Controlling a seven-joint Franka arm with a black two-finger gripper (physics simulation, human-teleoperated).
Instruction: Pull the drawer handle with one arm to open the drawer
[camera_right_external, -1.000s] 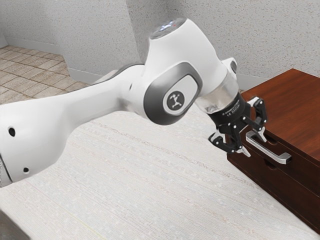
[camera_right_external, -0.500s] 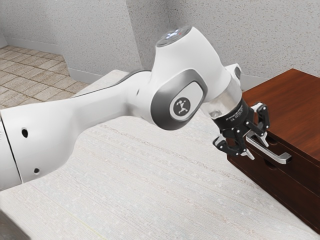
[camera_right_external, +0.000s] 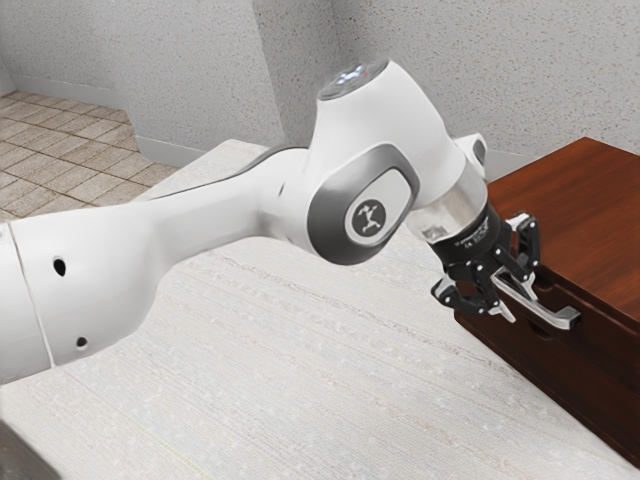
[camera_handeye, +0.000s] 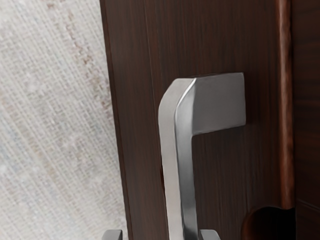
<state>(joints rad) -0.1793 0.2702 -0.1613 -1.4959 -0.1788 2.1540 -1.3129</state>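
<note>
White and grey, the Franka arm (camera_right_external: 200, 260) fills the left and centre of the exterior view, reaching from the lower left toward the right. Over the last second its elbow has swung a little further right and down. Under it lies the pale, woven-looking counter (camera_right_external: 250, 390), which runs from the bottom of the frame up to a grey speckled wall; tan floor tiles show in the upper left corner.

At the right edge stands a dark reddish-brown wooden cabinet (camera_right_external: 590, 200), in the same place as a second ago. Its upper drawer (camera_right_external: 605, 340) faces the arm, and as far as the exterior view shows, the drawer front lies level with the front below it. In the wrist view that front (camera_handeye: 140, 100) is a dark wood panel beside the counter.

The brushed-metal drawer handle (camera_right_external: 545, 310) stands out from the drawer front at the right of the frame, and it has not shifted. The wrist view shows its bent end and straight bar (camera_handeye: 177, 150) close up.

The black gripper (camera_right_external: 505, 292) has come closer to the cabinet and now sits at the handle's left end. Its fingers (camera_handeye: 112, 234) have drawn narrower than before and straddle the bar. One is just against the metal, the other stands apart from it, so they are not clamped.
</note>
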